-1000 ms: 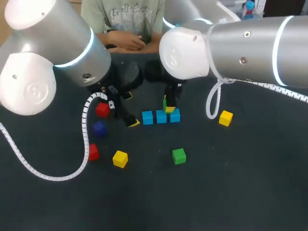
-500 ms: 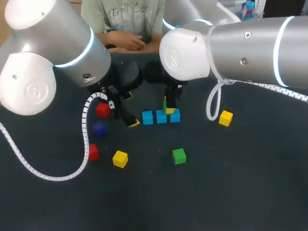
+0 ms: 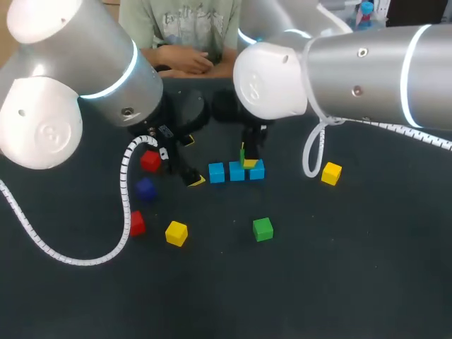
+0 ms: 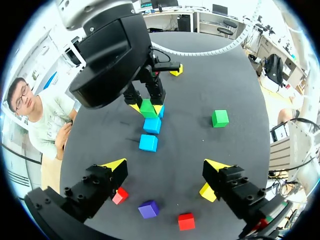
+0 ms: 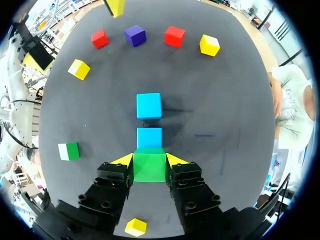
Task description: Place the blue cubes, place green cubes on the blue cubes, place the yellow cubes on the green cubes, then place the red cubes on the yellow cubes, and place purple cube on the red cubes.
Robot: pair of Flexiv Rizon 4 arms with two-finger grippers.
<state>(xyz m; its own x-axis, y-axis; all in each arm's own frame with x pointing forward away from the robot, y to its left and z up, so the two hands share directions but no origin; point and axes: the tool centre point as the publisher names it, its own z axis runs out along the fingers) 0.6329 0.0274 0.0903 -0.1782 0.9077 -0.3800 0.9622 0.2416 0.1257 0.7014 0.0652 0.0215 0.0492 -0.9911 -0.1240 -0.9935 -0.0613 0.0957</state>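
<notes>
Right gripper (image 5: 149,159) is clamped on a green cube (image 5: 149,168), held over one end of the blue cube row (image 3: 236,171) (contact with the row cannot be confirmed). Left gripper (image 4: 165,166) hangs with fingers apart, at 9 o'clock of the row. Second green cube (image 3: 263,229) lies at 5 o'clock of the row.

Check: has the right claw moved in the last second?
No. The right claw, shut on the green cube, sits where it was above the blue cube row.

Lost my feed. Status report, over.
Right tool shut on green cube, above end of light-blue cube row. Left tool open, empty, clear of row. No obstruction seen.
</notes>
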